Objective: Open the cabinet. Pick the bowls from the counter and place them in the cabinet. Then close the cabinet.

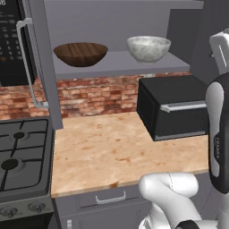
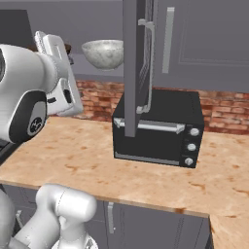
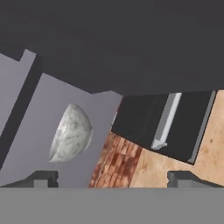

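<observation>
The bowls, brown [image 1: 81, 53] and marble [image 1: 148, 48], sit on the open cabinet's shelf [image 1: 120, 64], off the worktop [image 1: 120, 150]. The fingers [image 3: 118, 178] are spread wide and empty. Next, swing both doors [image 2: 137, 68] shut.

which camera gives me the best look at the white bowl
The left base view: the white bowl sits whole and upright on the cabinet shelf, beside the brown bowl. The right base view has the open cabinet door covering its right edge. The hand view shows it rolled sideways.
</observation>
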